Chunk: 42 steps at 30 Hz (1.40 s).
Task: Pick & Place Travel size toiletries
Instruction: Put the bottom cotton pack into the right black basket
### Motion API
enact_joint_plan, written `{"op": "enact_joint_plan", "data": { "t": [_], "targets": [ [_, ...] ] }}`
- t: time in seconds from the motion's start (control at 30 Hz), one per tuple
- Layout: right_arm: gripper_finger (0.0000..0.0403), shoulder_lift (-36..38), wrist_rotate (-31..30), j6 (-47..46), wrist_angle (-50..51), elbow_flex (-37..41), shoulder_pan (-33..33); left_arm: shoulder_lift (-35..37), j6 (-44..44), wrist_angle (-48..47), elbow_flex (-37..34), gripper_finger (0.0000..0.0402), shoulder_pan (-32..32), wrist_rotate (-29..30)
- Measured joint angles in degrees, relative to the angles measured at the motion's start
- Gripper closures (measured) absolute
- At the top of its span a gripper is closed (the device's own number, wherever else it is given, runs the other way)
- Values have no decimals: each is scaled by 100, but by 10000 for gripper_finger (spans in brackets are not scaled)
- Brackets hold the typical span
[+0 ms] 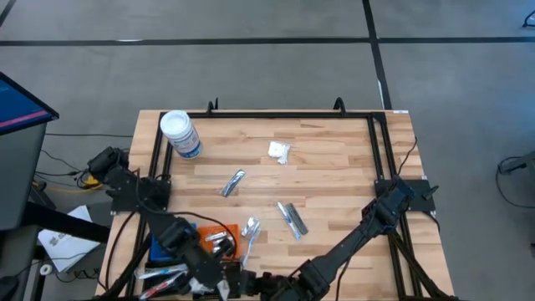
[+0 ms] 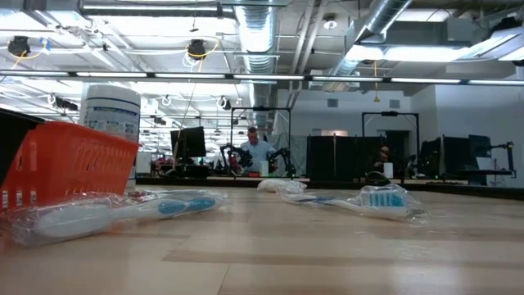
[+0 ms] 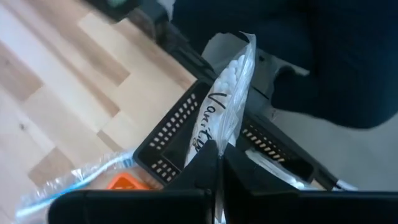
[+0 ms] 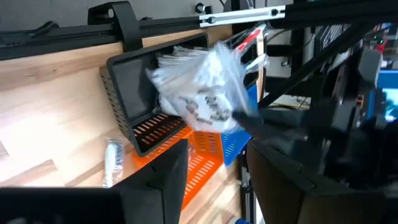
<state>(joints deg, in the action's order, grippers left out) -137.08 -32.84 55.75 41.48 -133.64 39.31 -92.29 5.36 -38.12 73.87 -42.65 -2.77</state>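
This is a robotics lab in an open industrial hall. Exposed silver ducts (image 2: 258, 33), pipes and strip lights run across the bare ceiling, and the floor (image 1: 251, 58) around the bench is grey concrete crossed by dark lines. The butcher-block table (image 1: 334, 180) sits inside a black metal frame, and behind it a person (image 2: 255, 152) sits among monitors (image 2: 187, 141) beside other robot arms

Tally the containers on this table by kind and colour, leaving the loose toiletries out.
Black tray: 2
Orange tray: 1
Blue tray: 1
White-lidded jar: 1
Total: 5
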Motion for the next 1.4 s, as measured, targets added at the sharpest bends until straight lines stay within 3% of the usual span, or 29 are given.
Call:
{"op": "enact_joint_plan", "data": {
  "t": [0.27, 0.63, 0.9, 1.1, 1.4],
  "targets": [
    [246, 0, 0, -33, -11, 0, 10, 0, 374, 17, -65, 401, -87, 23],
    [264, 9, 1, -225, 7, 0, 22, 38, 966, 803, -979, 401, -98, -334],
    [274, 9, 0, -317, -35, 0, -58, 585, 1421, 1798, -1621, 401, -72, -716],
    [275, 9, 2, -330, -40, 0, -59, 1039, 1427, 2440, -2333, 401, -35, -655],
    [275, 9, 26, -332, -127, 0, -140, 1158, 1424, 2683, -2647, 401, 213, -816]
  ]
}}
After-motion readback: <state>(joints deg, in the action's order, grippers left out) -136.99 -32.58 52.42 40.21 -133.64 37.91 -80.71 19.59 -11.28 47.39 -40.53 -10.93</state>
